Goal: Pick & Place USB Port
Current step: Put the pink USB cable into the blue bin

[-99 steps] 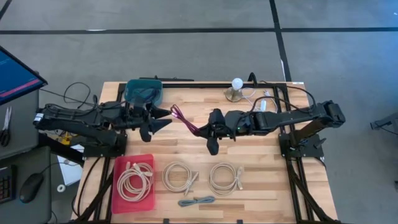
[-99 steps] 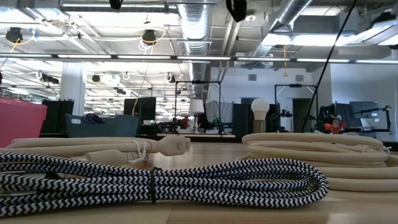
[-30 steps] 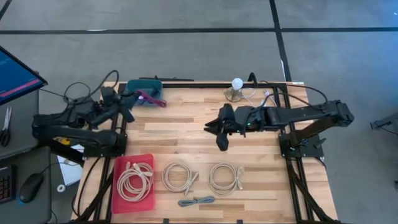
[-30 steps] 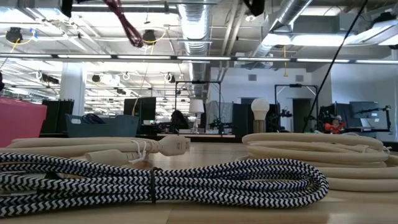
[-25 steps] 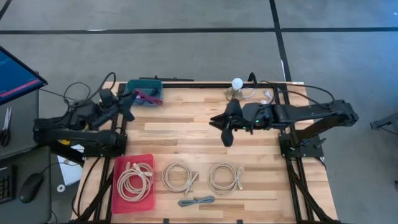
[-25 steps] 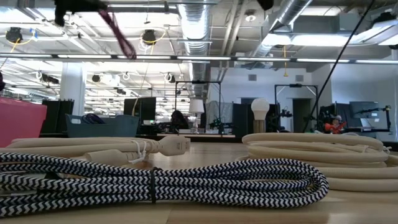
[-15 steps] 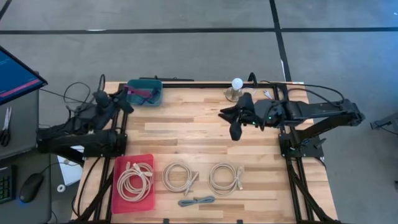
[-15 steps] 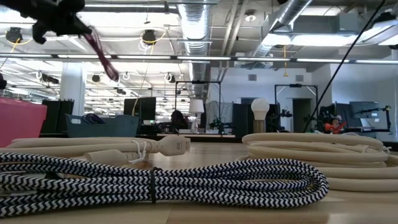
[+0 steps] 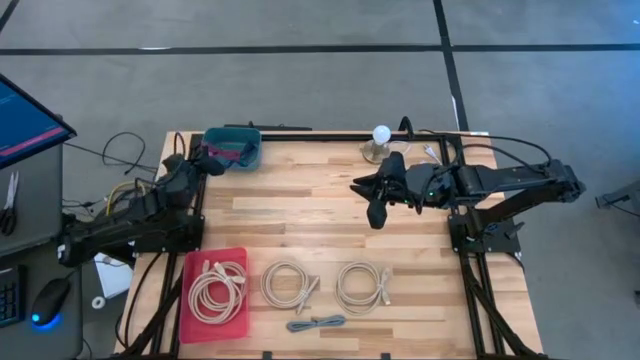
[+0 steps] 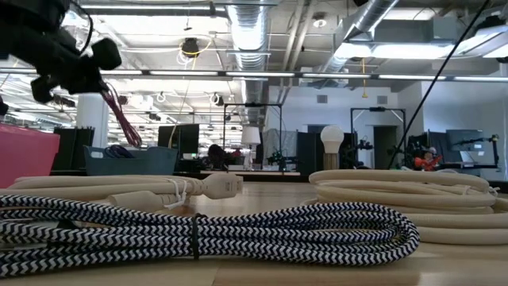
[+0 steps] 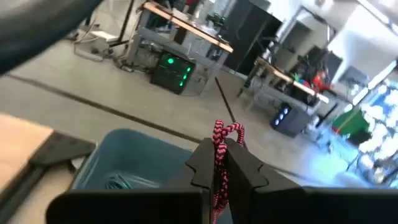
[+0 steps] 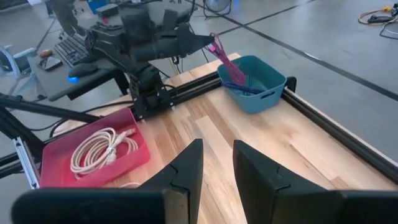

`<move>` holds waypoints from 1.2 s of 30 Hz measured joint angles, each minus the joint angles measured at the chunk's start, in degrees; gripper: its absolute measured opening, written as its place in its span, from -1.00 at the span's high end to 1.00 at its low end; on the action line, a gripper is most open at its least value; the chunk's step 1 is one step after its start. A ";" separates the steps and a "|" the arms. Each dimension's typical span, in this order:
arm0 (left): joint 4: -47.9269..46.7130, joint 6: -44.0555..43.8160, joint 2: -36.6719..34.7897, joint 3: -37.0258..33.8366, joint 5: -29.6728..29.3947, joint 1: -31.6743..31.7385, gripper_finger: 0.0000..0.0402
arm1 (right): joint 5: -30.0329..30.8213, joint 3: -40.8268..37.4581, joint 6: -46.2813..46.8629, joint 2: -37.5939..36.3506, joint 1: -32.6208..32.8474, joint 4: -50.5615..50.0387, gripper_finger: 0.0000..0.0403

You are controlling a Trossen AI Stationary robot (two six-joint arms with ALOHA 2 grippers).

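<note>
Red tray (image 9: 236,312), cream coils (image 9: 288,283) nearby

A braided red-and-black cable (image 11: 219,143) hangs over a smooth teal plastic bin (image 9: 233,148). The table (image 9: 300,210) is pale, matt wood planks. Smooth cream cables (image 9: 284,283) lie beside a woven black-and-white one (image 10: 238,230).

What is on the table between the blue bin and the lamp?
Only bare wooden table lies between the blue bin and the lamp, as the high view shows.
</note>
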 joint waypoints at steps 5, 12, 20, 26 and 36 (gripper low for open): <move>12.83 -1.18 0.00 -6.50 9.11 6.19 0.93 | 0.01 0.00 0.63 0.02 0.39 0.07 0.60; 16.27 -4.57 0.07 -9.94 20.01 16.40 0.93 | 0.19 0.00 0.96 0.02 1.58 0.04 0.60; 22.38 -5.57 4.25 -9.92 30.91 27.71 0.93 | 3.43 0.00 1.05 0.02 2.26 0.09 0.60; 24.13 -9.13 11.92 -9.92 36.56 32.73 0.93 | 4.26 0.00 1.08 0.02 2.10 0.11 0.60; 36.06 -11.26 26.60 -9.90 41.19 36.01 0.93 | 4.46 0.00 2.84 0.02 2.10 0.07 0.60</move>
